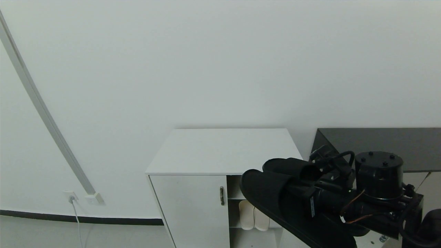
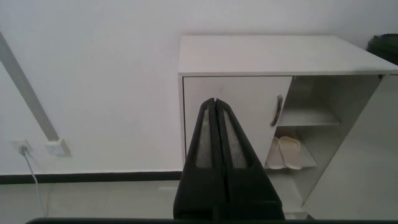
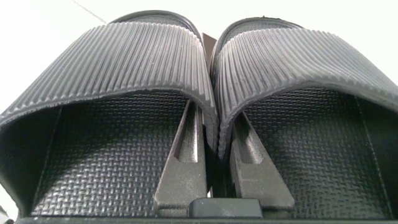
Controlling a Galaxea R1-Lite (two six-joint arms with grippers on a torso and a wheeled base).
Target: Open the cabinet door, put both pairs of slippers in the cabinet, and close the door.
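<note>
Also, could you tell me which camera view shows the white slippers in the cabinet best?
The left wrist view: the white slippers sit side by side on a shelf of the cabinet, unobstructed. In the head view the black slippers cover part of them. The right wrist view faces the black pair.

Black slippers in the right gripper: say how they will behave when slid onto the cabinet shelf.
The black slippers probably flex rather than flop: their ribbed straps hold an arch. Their textured footbeds likely resist slipping. The right gripper carries both in one pinch, so they seem light.
</note>
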